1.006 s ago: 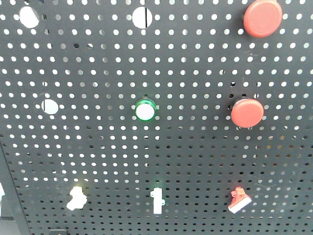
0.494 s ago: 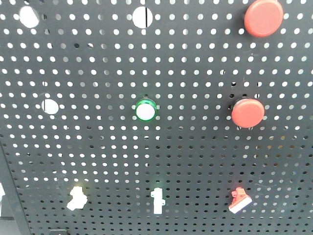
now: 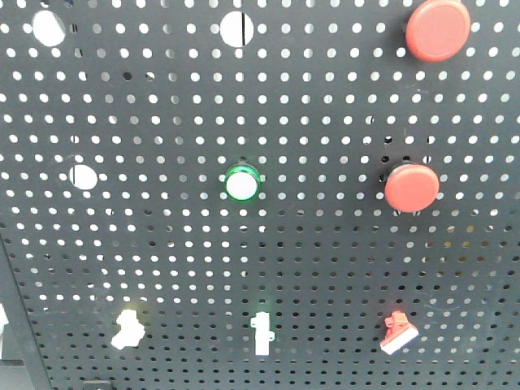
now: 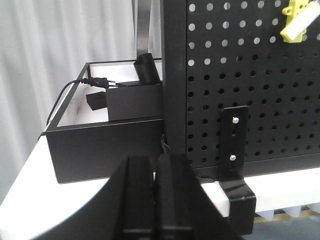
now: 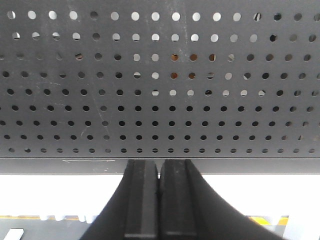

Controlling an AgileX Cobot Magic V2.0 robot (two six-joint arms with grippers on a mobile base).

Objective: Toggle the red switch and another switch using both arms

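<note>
The red switch [image 3: 396, 333], a small red lever with a white tip, sits low on the right of the black pegboard [image 3: 325, 260]. The pale-yellow switch [image 3: 127, 327] sits low on the left; in the left wrist view the yellow switch [image 4: 297, 21] shows at the top right corner. My left gripper [image 4: 158, 165] is shut and empty, low beside the board's left post, well below that switch. My right gripper [image 5: 159, 167] is shut and empty, facing the board's bottom edge. Neither gripper shows in the front view.
A white toggle with a green base [image 3: 262, 331] stands between the two switches. Two large round red buttons [image 3: 411, 187] and a green-ringed white button [image 3: 242, 184] are higher up. A black open box [image 4: 100, 125] with a plug lies left of the post [image 4: 172, 80]. A bracket [image 4: 234, 145] stands at the board's foot.
</note>
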